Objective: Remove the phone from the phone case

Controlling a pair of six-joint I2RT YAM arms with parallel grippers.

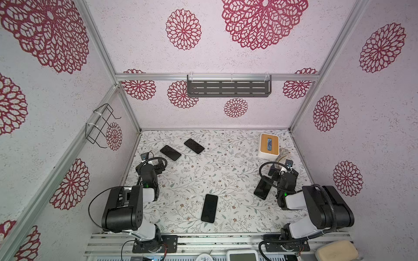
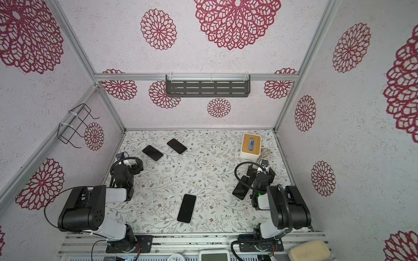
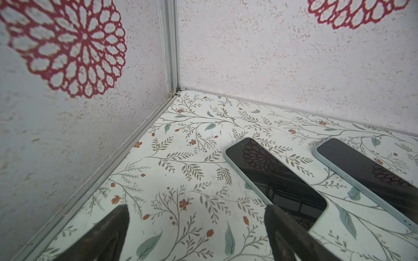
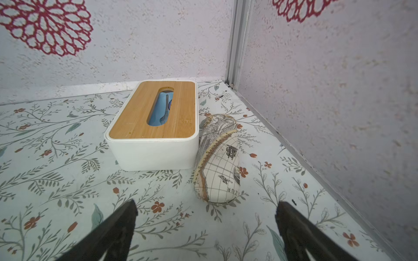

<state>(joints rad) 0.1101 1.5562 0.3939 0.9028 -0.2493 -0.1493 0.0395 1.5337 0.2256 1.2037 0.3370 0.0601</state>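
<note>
Left gripper [image 3: 195, 210] & right gripper [image 4: 206, 204] are hanging wide open, gripping nothing; phone [image 3: 276, 178] is lying flat near left gripper; prob light, stiff, slick glass; grabbing case [image 3: 226, 157] rim at 1 corner seems best.

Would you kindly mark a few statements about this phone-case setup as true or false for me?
1. The left pincer and right pincer both stand open and empty. True.
2. The tissue box has a black lid. False: its lid is wooden.
3. The map-print pouch lies right beside the tissue box. True.
4. Only one phone lies ahead of the left pincer. False: two phones in pale cases lie there, side by side.
</note>
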